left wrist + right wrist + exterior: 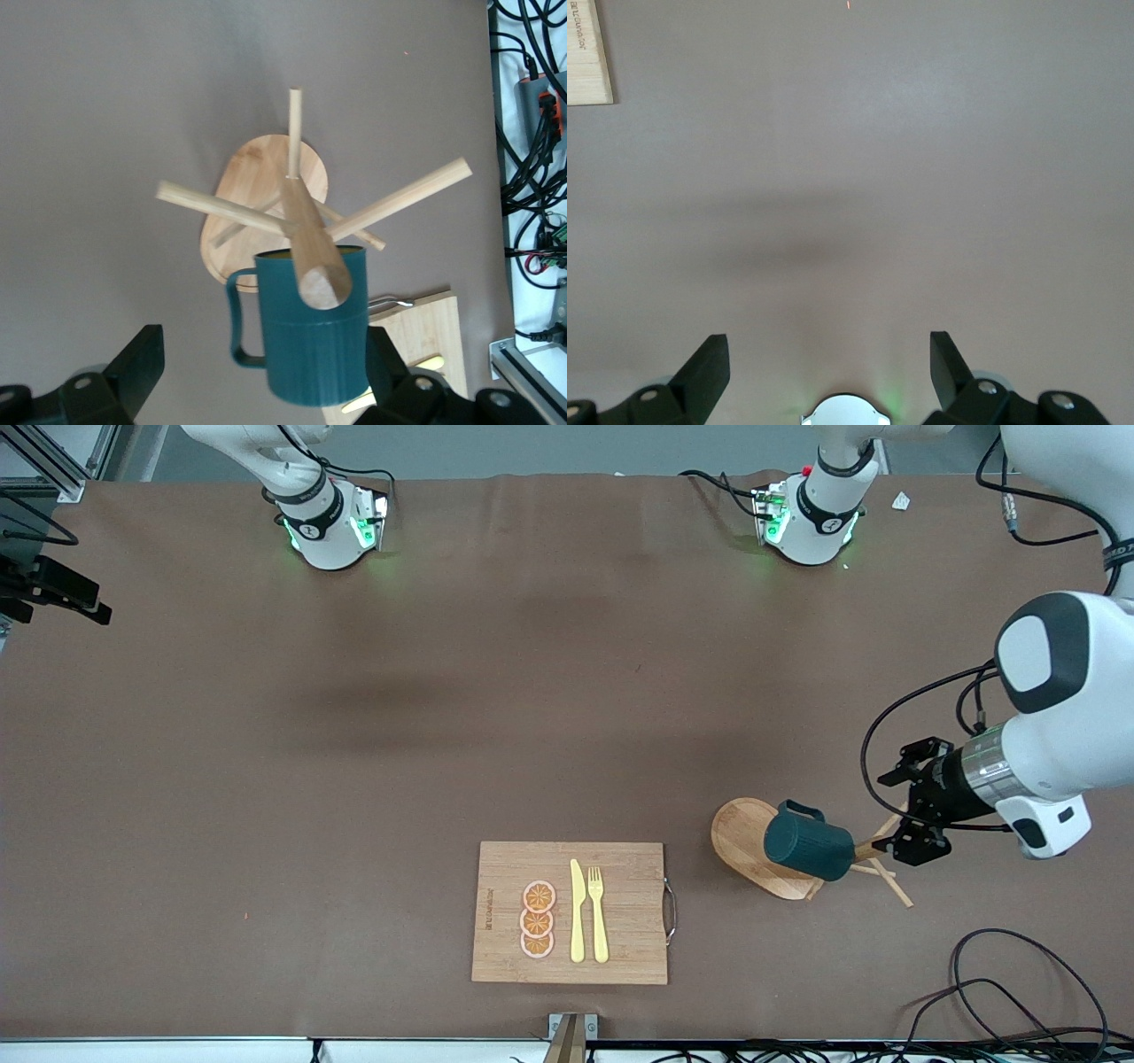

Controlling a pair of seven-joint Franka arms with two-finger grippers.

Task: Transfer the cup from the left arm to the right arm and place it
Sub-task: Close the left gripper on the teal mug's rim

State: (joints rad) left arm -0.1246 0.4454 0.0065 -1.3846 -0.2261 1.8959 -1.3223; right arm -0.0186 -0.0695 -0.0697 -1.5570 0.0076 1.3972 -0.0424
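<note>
- Two robot arms work at a wide brown table (pixel 354 717) that fills nearly the whole front view.
- Left arm enters at the right edge of the front view, white and bulky. Its left gripper (pixel 890 840) sits at the lower right of that frame, over the wooden mug stand (pixel 749 841). Its black fingers (pixel 133 367) stand wide apart in the left wrist view, one on each side of the cup, and grip nothing.
- Right arm shows its base and gripper at the upper left of the front view, and it waits. The right gripper (pixel 829 359) hangs over bare table, fingers spread wide and empty.
- Wooden cutting board (pixel 571 912) lies at the lower centre of the front view, with a metal handle on one side.
- Dark teal cup (pixel 808 846) hangs on a peg of the mug stand, at the lower right of the front view, touching no gripper.
- Yellow knife (pixel 577 911) and yellow fork (pixel 598 912) lie side by side on the board.
- Three orange slices (pixel 538 919) lie in a row beside the knife.
</note>
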